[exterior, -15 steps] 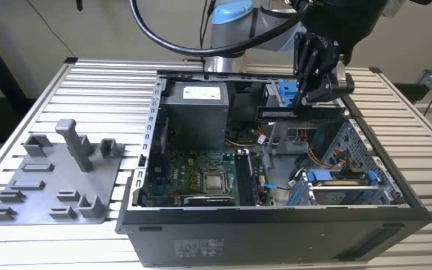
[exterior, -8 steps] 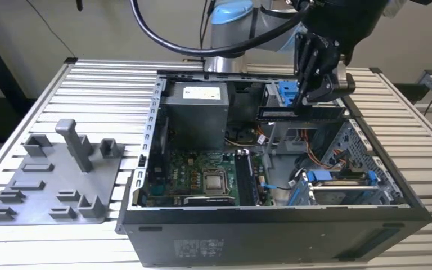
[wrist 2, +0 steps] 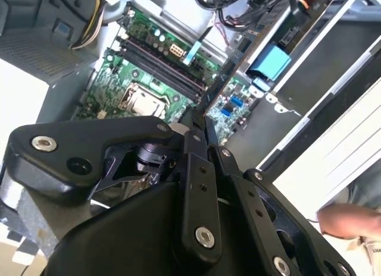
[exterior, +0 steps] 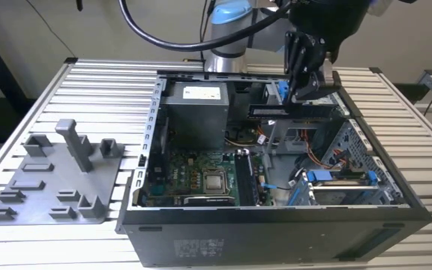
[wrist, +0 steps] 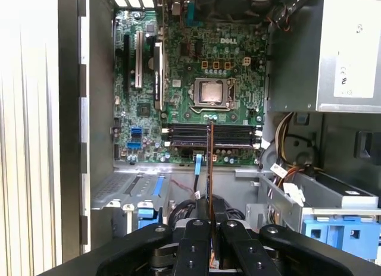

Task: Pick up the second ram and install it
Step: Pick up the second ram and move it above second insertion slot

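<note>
The second ram point(exterior: 272, 111) is a long dark stick with a pale label, held level above the open computer case point(exterior: 152, 169). My gripper point(exterior: 306, 98) is shut on it from above, over the case's far right part in the exterior view. In both wrist views the ram point(wrist: 210, 163) point(wrist 2: 205, 106) shows edge-on as a thin strip running out from between the fingertips of the gripper point(wrist: 211, 222) point(wrist 2: 199, 133). Beyond it lies the green motherboard point(wrist: 178, 68) with its black memory slots point(wrist: 211, 136). The stick hangs well above the slots, apart from them.
A grey plastic tray point(exterior: 51, 191) with an upright post point(exterior: 77, 143) sits on the slatted table at the exterior view's left. Inside the case are a grey power supply point(exterior: 193, 107), loose cables point(wrist: 286, 175) and blue drive latches point(exterior: 336, 177). A hand point(wrist 2: 345, 219) rests outside the case.
</note>
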`<state>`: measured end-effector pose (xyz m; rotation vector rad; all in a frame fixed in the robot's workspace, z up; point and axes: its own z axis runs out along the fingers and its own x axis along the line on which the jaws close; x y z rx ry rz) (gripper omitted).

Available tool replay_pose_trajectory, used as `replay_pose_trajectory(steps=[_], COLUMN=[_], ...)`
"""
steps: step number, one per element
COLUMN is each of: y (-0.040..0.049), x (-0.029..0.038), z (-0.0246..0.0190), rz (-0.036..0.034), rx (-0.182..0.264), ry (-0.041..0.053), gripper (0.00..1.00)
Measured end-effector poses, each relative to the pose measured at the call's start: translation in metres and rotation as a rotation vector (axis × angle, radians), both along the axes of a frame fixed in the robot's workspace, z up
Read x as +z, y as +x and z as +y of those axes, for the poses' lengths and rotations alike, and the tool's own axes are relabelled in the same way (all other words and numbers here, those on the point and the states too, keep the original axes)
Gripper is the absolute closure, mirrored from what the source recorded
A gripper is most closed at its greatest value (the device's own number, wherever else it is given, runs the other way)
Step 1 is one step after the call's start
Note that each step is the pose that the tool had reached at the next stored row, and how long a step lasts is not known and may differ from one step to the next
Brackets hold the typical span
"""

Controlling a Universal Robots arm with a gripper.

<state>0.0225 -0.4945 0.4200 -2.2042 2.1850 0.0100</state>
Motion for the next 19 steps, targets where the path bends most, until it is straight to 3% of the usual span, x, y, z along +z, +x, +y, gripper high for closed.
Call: replay_pose_trajectory(steps=[3, 7, 19], y=[-0.0051, -0.0072, -0.0073], x=[-0.0002, -0.0004, -0.0006], z=[0.0056, 0.0175, 0.0627], rz=[0.0, 0.0, 0.0], rx=[-0.002, -0.002, -0.002], ry=[-0.0001, -0.0001, -0.0001], gripper=[0.86, 0.86, 0.86])
